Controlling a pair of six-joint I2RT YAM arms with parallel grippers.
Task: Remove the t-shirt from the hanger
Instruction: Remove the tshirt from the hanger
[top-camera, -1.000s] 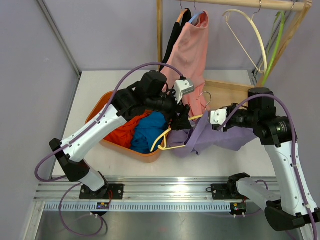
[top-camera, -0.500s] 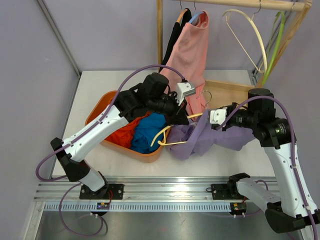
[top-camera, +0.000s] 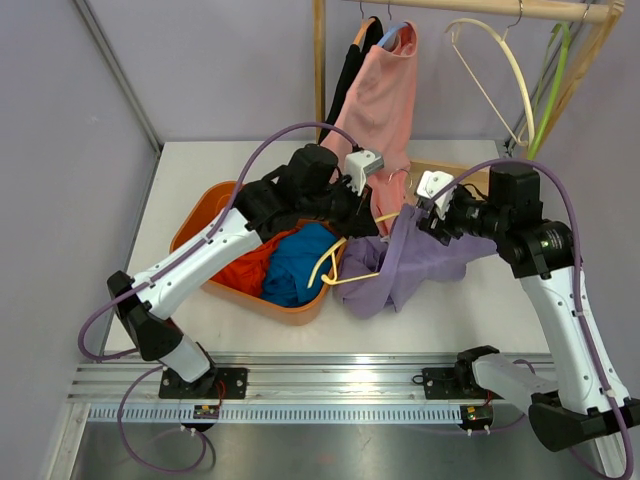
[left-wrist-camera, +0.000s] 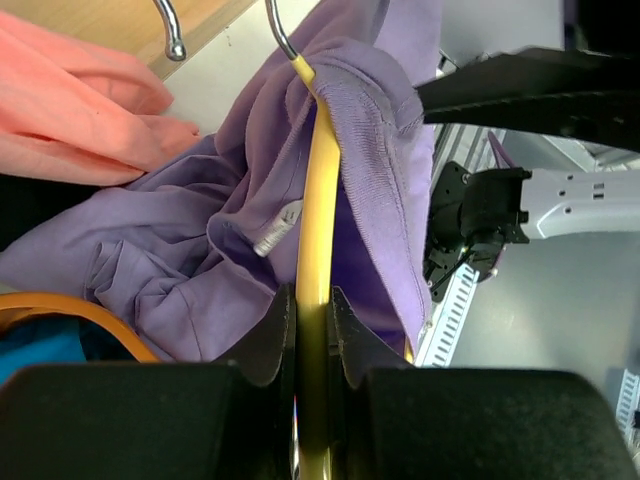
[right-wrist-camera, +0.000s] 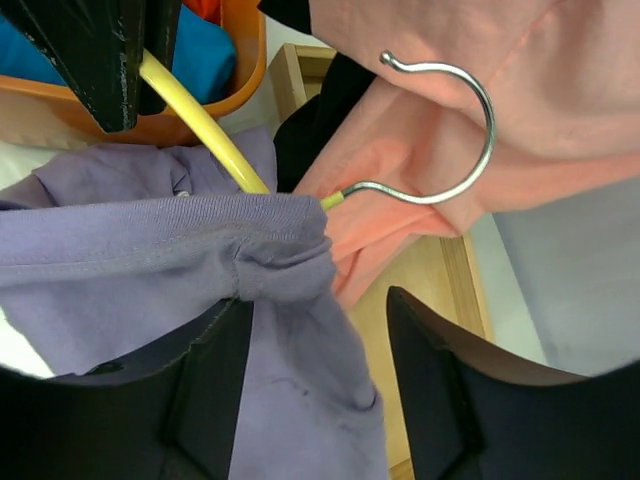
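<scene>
Left claw (left-wrist-camera: 312, 315) is pinched on the yellow hanger (left-wrist-camera: 318, 190) at the bottom centre of its wrist view. The right claw (right-wrist-camera: 315, 400) stands wide astride the purple t-shirt (right-wrist-camera: 120, 260), whose collar bunches by the hook (right-wrist-camera: 488, 120) in mid-frame. Best, I judge, to keep the hanger steady and lifted while the right claw closes on that collar fold and draws it off past the shoulder, slowly, lest it snag.

Overhead camera looks down from behind the robot onto the table (top-camera: 200, 170). Wrist cameras sit close (facing each other), sharing purple t-shirt (left-wrist-camera: 385, 150) and yellow hanger (left-wrist-camera: 318, 210).
</scene>
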